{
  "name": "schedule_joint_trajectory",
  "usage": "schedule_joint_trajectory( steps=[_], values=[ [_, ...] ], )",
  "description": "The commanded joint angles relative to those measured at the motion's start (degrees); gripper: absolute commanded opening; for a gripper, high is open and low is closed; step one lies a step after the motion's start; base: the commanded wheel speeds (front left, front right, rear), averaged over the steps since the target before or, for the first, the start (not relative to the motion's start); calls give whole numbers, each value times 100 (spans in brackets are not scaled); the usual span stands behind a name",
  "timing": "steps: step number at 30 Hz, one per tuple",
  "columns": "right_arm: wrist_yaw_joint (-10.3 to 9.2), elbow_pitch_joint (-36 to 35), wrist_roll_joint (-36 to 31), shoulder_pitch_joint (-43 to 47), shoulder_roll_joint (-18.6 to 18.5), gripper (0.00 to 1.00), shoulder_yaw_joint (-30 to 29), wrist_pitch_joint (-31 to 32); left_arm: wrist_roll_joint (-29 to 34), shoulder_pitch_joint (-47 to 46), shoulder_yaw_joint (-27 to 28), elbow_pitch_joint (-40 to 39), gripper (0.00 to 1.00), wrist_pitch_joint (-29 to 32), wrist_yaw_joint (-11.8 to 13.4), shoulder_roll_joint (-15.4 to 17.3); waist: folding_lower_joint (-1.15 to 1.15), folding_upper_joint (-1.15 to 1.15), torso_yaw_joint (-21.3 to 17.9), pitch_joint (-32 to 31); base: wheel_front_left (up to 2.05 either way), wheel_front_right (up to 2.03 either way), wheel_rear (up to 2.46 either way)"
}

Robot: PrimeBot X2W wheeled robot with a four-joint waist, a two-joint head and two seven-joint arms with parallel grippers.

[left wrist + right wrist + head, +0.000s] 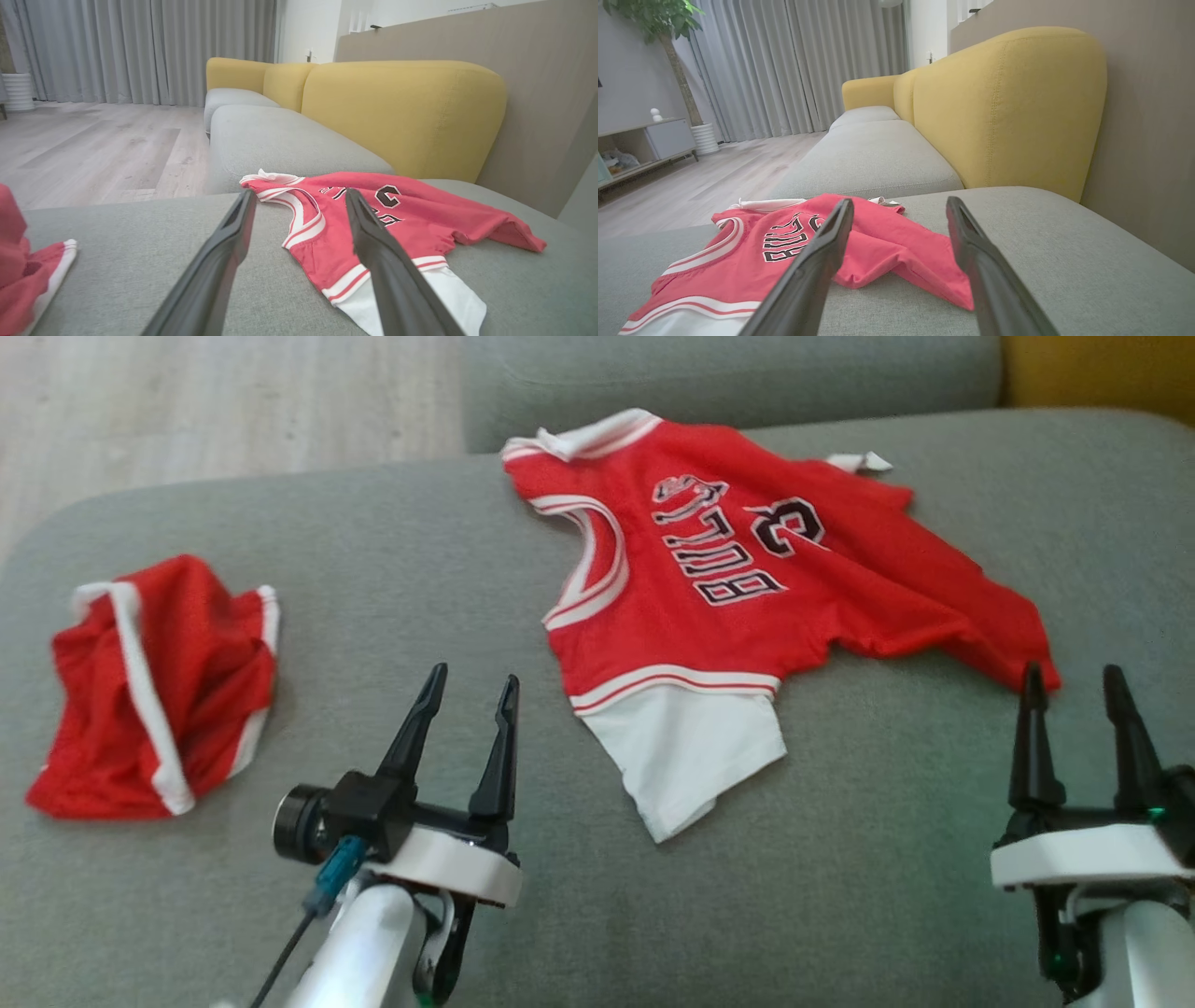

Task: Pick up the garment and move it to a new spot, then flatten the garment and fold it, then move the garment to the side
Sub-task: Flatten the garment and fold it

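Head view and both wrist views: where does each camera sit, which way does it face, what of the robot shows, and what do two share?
Head view: on the head, facing down at seat, jersey and red bundle; left gripper and right gripper show, open.
Left wrist view: on the left wrist, facing along its fingers over the jersey toward the backrest.
Right wrist view: on the right wrist, along its fingers, likewise.
Shared: both wrist views show jersey, backrest, curtains.

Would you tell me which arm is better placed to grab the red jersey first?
Right. The right gripper is open, fingertips at a corner of the jersey; the left gripper hovers over bare cushion beside it.
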Motion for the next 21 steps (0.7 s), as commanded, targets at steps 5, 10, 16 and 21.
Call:
schedule_joint_trajectory(
  steps=[5, 10, 16, 21],
  values=[
    [-4, -406, 190, -229, -34, 100, 272, 30, 45, -755, 17, 545, 100, 443, -29, 34, 0, 0, -400, 377, 0, 0, 0],
    [-4, -508, 292, -303, -33, 100, 388, 11, -119, -1194, -86, 1203, 100, 1003, -20, 31, 0, 0, -665, 628, 0, 0, 0],
    [-4, -534, 399, -404, -33, 100, 583, -44, -236, -1606, -69, 1821, 100, 1256, 101, 30, 0, 0, -927, 876, 0, 0, 0],
    [-4, -511, 474, -473, -33, 100, 620, -77, -390, -1791, -55, 2109, 100, 1296, 52, 29, 0, 0, -1066, 1005, 0, 0, 0]
  ],
)
